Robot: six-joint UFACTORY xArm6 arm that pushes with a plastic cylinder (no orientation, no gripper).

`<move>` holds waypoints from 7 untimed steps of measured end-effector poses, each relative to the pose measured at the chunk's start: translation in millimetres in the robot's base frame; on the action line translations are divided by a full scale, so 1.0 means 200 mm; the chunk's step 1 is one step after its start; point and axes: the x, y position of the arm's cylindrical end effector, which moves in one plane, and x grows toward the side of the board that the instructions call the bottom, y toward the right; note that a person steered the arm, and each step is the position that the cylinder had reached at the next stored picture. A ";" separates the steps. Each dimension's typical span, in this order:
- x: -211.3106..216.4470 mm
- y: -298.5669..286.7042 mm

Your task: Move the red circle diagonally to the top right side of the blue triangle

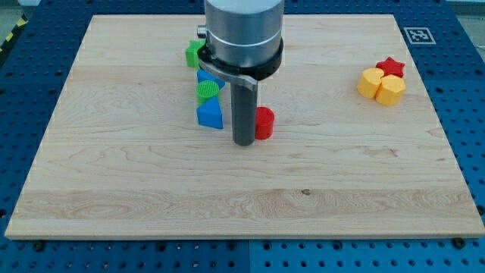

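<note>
Blue perforated workbench underneath, with a pale wooden board (151, 189) sitting on top, and that's where all the blocks are. No jaws on this rig to be open or closed, just a straight dark rod, so nothing is being held. My tip (242, 142) is planted on the wood, touching the left side of the red circle block (264, 123). The blue triangle block (211, 115) is just to the view's left of the rod. Above it sits a green round block (207, 91), then another blue block (203, 76) partly hidden, then a green block (194, 54) by the arm housing. Way over at the view's right there's a red star (392, 66) touching two yellow blocks (381, 86).
</note>
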 end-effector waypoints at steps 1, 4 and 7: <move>-0.07 0.00; 0.23 0.01; 0.10 0.29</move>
